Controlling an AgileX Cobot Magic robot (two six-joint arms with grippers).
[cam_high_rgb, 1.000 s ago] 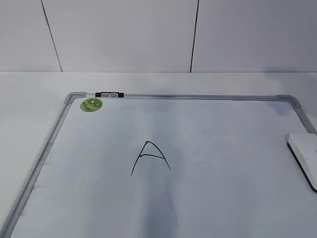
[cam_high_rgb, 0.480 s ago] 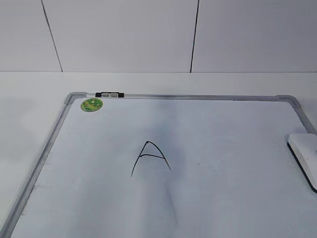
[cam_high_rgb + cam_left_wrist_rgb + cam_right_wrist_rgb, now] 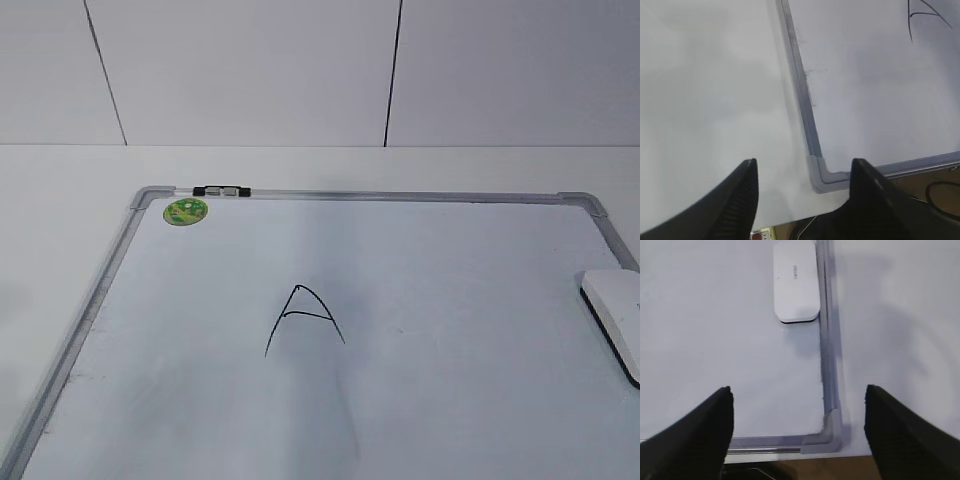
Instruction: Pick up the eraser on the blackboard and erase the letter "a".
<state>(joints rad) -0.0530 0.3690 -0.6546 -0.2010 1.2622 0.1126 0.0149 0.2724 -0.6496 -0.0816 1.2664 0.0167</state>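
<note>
The white eraser (image 3: 619,318) lies on the blackboard (image 3: 110,262) against its right frame. It is cut off by the right edge of the exterior view. The letter "a" is written mid-board as an angular capital "A" (image 3: 303,318). Neither gripper appears in the exterior view. In the right wrist view my right gripper (image 3: 798,389) stands open over the board's near right corner (image 3: 830,432), with the eraser (image 3: 795,281) ahead of it and apart from it. My left gripper (image 3: 805,162) is open and empty over the near left corner (image 3: 821,177).
A round green sticker (image 3: 185,211) and a small black-and-white clip (image 3: 221,189) sit at the board's far left corner. White table surrounds the board, with a white panelled wall behind. Past the table's near edge the left wrist view shows cables (image 3: 940,195).
The dark shadow over the lower middle of the board has grown fainter. The eraser and the written "A" have not moved.
</note>
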